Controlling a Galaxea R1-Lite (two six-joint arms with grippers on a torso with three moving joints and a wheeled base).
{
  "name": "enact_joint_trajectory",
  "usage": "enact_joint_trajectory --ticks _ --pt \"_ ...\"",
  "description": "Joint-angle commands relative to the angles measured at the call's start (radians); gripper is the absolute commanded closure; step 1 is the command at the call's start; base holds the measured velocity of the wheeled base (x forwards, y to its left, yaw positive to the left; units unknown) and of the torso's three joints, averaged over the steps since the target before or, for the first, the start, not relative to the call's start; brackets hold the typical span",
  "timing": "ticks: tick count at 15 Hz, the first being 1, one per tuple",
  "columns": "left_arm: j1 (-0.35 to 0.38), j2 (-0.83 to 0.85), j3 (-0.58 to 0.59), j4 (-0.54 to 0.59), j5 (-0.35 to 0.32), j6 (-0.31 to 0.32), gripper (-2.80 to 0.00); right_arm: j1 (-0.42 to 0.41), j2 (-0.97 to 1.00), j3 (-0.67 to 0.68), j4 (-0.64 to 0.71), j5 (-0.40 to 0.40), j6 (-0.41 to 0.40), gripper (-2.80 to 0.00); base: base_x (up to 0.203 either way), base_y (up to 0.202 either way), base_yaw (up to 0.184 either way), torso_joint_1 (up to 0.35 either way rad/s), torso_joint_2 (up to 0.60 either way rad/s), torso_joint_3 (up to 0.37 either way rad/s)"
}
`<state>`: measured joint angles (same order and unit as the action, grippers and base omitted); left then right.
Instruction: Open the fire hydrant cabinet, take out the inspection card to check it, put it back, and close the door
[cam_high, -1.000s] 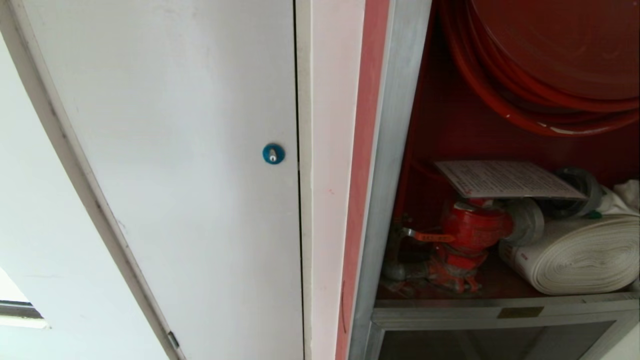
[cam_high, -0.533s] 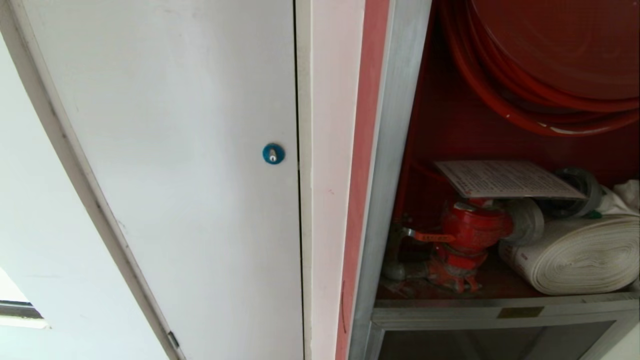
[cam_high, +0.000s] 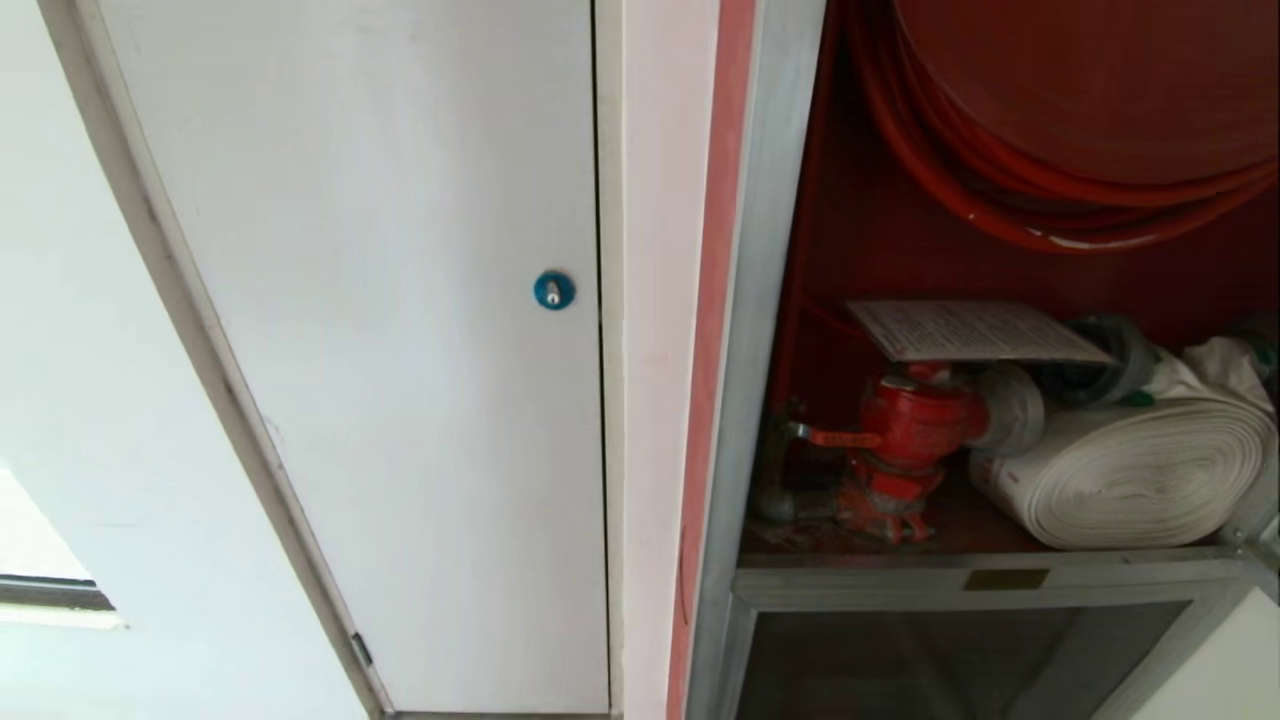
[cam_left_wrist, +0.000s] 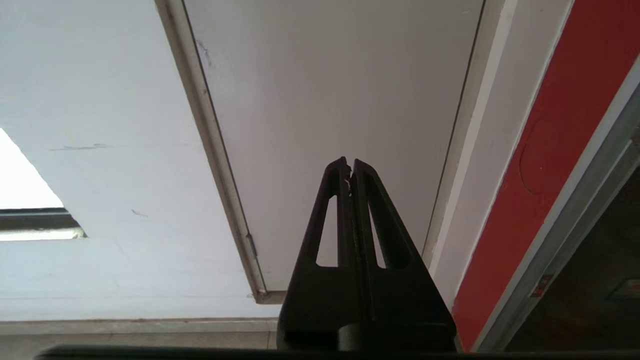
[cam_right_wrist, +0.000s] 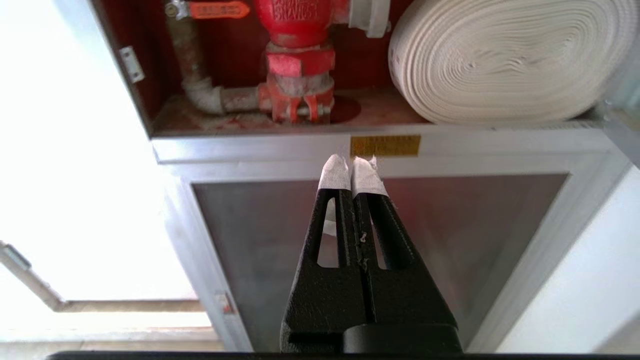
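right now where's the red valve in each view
Head view: the red valve stands low in the open cabinet, under the inspection card, left of the white rolled hose.
Left wrist view: not in it.
Right wrist view: at the top edge, above the shut right tool.
Shared landmark: the rolled hose beside the valve, in the head and right wrist views.

Bright overexposed glare, dim red interior
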<state>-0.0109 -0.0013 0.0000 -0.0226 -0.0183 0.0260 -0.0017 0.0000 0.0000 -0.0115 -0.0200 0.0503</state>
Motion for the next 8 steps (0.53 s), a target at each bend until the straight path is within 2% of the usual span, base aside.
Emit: enact_joint_trajectory --ticks 1,8 --pt "0.0 0.001 0.014 0.0 0.0 0.0 0.0 0.0 0.0 0.003 -0.001 0.0 0.0 0.0 -0.201 0.0 0.003 0.002 0.01 0.004" --pt "0.0 0.001 0.014 0.0 0.0 0.0 0.0 0.0 0.0 0.003 -0.002 0.0 -0.001 0.0 -0.195 0.0 0.0 0.002 0.0 0.001"
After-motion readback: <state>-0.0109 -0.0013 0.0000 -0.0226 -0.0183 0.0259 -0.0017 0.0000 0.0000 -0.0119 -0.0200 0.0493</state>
